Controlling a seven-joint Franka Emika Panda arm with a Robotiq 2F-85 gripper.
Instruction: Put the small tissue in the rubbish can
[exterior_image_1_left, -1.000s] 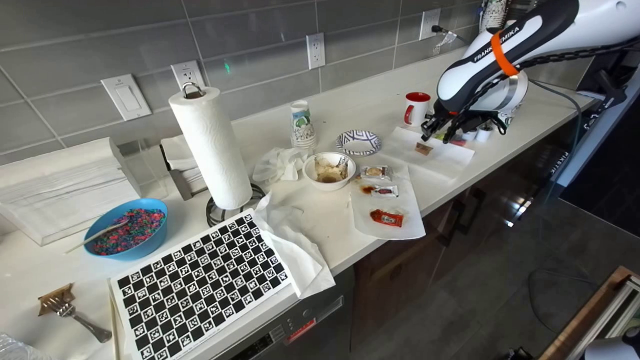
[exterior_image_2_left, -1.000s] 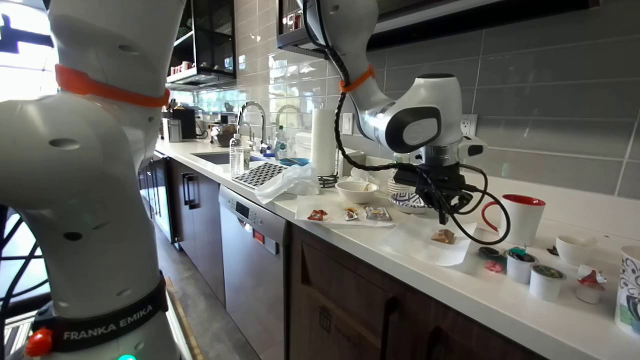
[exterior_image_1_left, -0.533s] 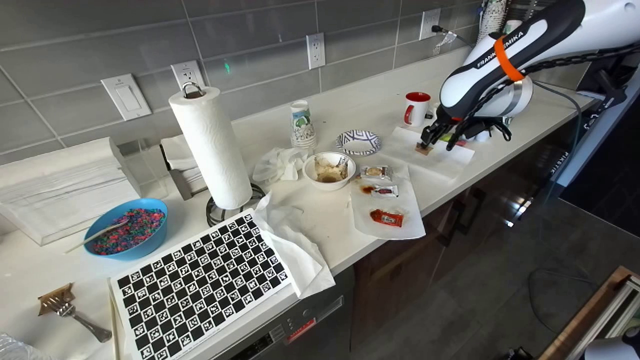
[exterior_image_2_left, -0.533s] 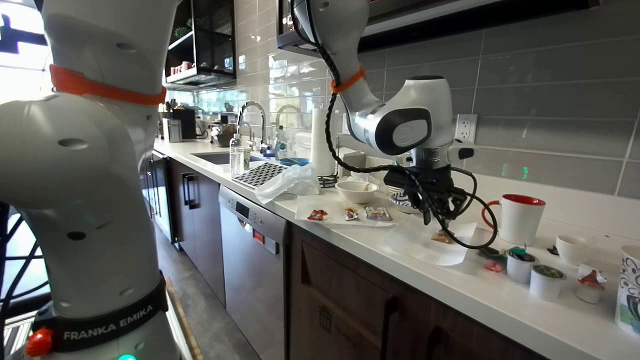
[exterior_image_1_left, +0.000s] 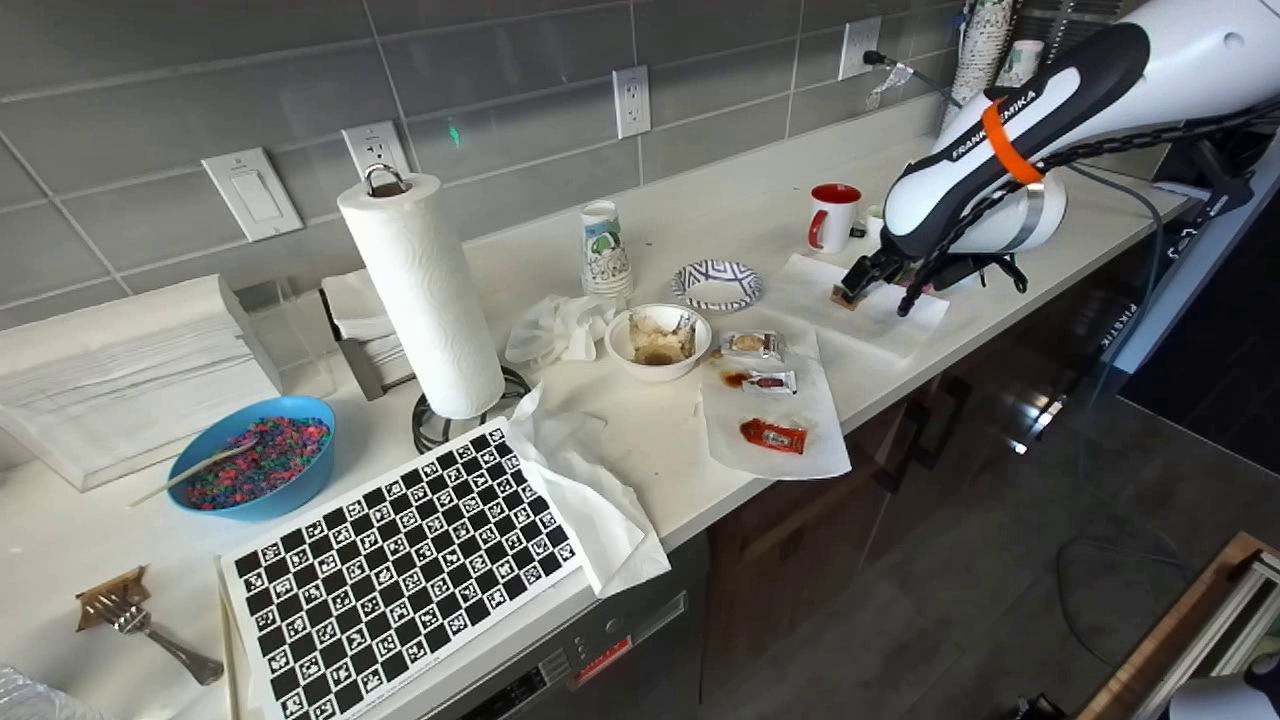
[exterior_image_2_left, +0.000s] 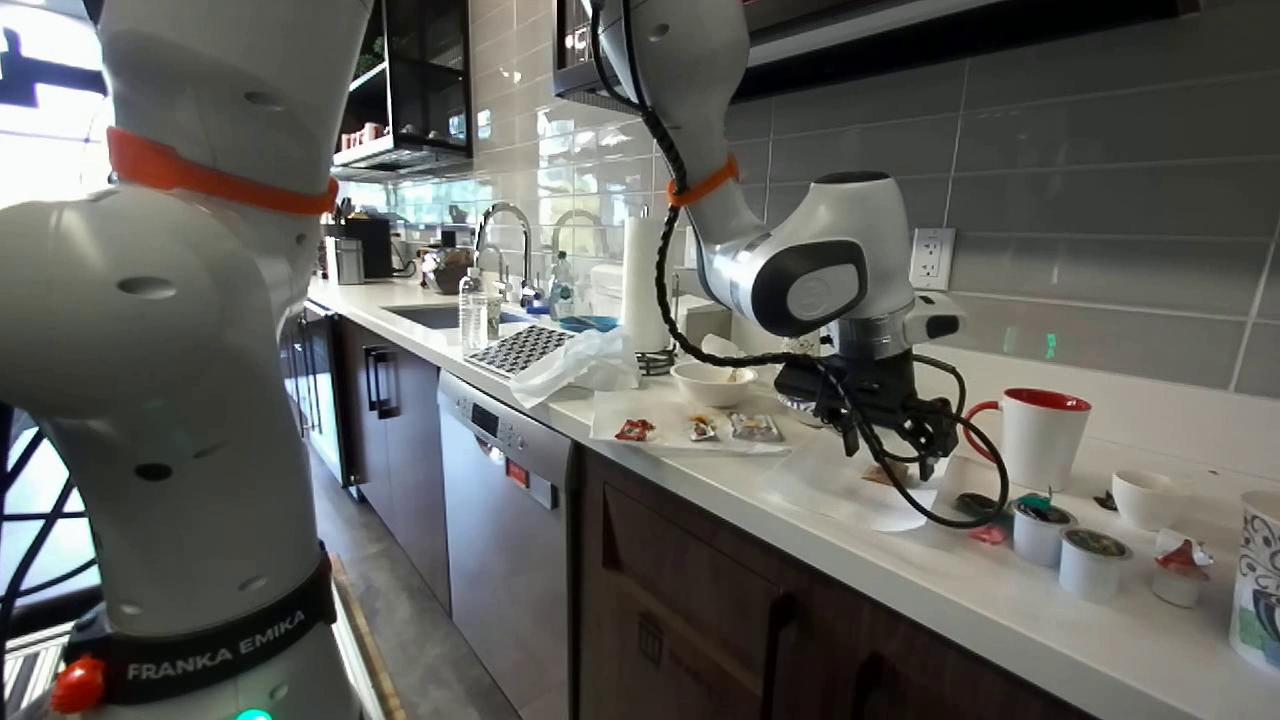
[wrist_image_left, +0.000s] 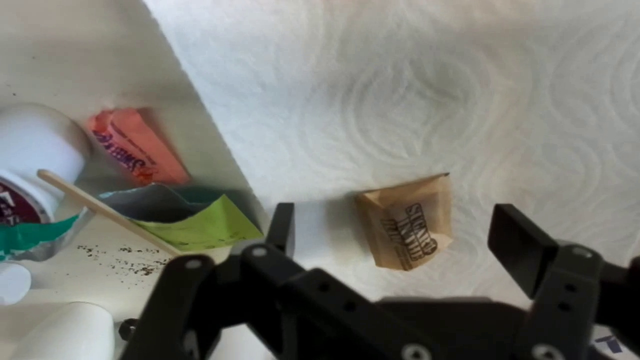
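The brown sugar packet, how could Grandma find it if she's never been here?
On the white counter, find the mug that's red inside. A white paper towel lies beside it, with the sugar packet on top. Unlike the pink packet and green wrapper nearby, it's brown with dark letters.

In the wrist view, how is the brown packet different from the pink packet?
The brown packet looks squarish; the pink packet looks longer and narrower. The brown packet lies on the white paper sheet; the pink packet lies off it, on the counter. The brown packet appears between the fingers of the open gripper; the pink packet outside them. Both carry printed lettering.
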